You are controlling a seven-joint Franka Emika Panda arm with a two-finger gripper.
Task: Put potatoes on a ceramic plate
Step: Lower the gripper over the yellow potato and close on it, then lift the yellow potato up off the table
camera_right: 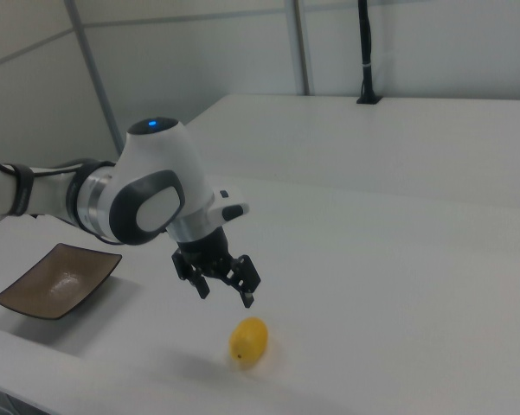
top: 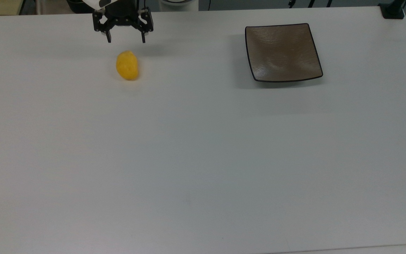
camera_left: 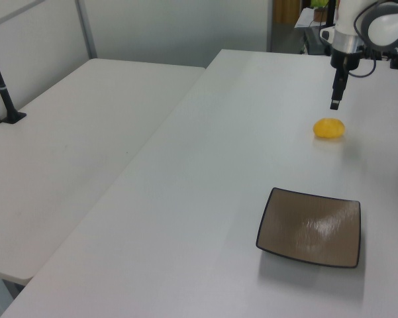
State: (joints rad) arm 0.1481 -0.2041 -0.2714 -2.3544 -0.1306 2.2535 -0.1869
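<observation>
White tabletop [top: 203, 158] ran wide and bare across most of the top view, with its far edge along the top of the frame and its near edge just showing at the bottom right. In the left view a second white table [camera_left: 73, 152] butted against it along a straight seam, and grey wall panels stood behind both.

Potato [top: 127, 65], one yellow oval lump, lay on the tabletop in the top view's upper left, near the far edge but with bare surface all round it. Same potato seen in the left view [camera_left: 329, 128] and right view [camera_right: 248, 340], resting flat, untouched.

Ceramic plate [top: 282, 52], square, brown-grey with a thin dark rim, sat in the top view's upper right, well apart from the potato, with open table between them. Its corners curled up slightly. It was close to the far edge and empty. In the right view it lay at the far left [camera_right: 59, 280].

Gripper [top: 125, 41] hung above the table just beyond the potato, toward the far edge in the top view, not touching it. Jaws stood spread apart, nothing between them; the two dark fingers [camera_right: 248, 298] pointed downward. In the left view the gripper [camera_left: 334, 104] hovered just above the potato, clear air beneath it.

White arm [camera_right: 147, 194] reached in from the right view's left.
</observation>
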